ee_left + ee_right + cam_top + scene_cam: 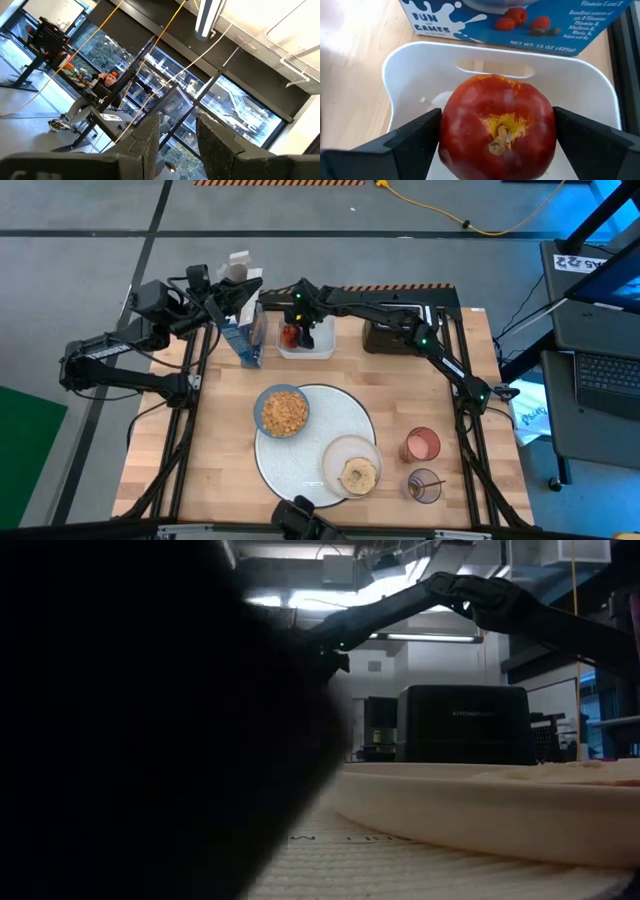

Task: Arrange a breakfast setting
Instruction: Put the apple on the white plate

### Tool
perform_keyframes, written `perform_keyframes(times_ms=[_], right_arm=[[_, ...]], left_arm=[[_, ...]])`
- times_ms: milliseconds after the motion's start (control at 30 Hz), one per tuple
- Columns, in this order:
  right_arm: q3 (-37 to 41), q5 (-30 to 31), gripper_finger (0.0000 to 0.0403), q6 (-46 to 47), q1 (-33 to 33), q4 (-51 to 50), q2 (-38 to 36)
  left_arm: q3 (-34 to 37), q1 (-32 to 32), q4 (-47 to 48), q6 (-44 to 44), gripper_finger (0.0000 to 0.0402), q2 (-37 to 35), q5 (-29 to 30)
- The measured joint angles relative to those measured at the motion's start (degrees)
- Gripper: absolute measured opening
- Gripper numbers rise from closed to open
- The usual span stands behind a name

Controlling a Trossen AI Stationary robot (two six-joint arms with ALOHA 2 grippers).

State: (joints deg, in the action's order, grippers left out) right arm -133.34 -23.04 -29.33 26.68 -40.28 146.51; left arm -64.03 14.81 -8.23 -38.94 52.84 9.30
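My right gripper [293,332] reaches from the right into the white square tub [318,345] at the table's far side and is open around the red apple [497,132]. My left gripper [243,286] is raised at the far left above a blue cereal box [247,335]. Its fingers stand a little apart and empty in the left wrist view [177,122]. The blue bowl [283,412] of tan cereal and the cream plate [340,455] with the bagel [358,476] sit on the round white mat [335,405]. The pink tumbler [421,445] and the purple tumbler [425,485], holding the spoon, stand right of the mat. My right gripper has the apple between its two fingers [412,137], one on each of two opposite sides [451,137]. The fingers come from above, pointing down. The apple sits upright, stem end up, within the tub's walls [420,55]. Whether it rests on the tub's floor I cannot tell.
The black toaster [390,335] stands right of the tub, under my right arm, and shows in the low view [465,725]. The cereal box stands just left of the tub. Bare wood lies at the table's near left and far right. A dark shape blocks the low view's left half.
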Motion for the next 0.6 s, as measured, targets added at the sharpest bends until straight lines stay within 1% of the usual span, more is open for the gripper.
perform_keyframes(times_ms=[167,400,600], right_arm=[[0.02,0.02,0.0367,-0.73,-0.03,0.29,0.03],[0.04,-0.06,0.0332,-1.24,0.01,0.43,0.03],[0.07,-1.52,0.0342,-3.25,-0.01,0.62,0.12]], left_arm=[[0.00,0.00,0.02,-0.07,0.0119,0.02,0.00],[0.00,0.00,0.02,-0.11,0.0119,0.02,0.17],[0.00,0.00,0.02,-0.11,0.0119,0.02,0.20]])
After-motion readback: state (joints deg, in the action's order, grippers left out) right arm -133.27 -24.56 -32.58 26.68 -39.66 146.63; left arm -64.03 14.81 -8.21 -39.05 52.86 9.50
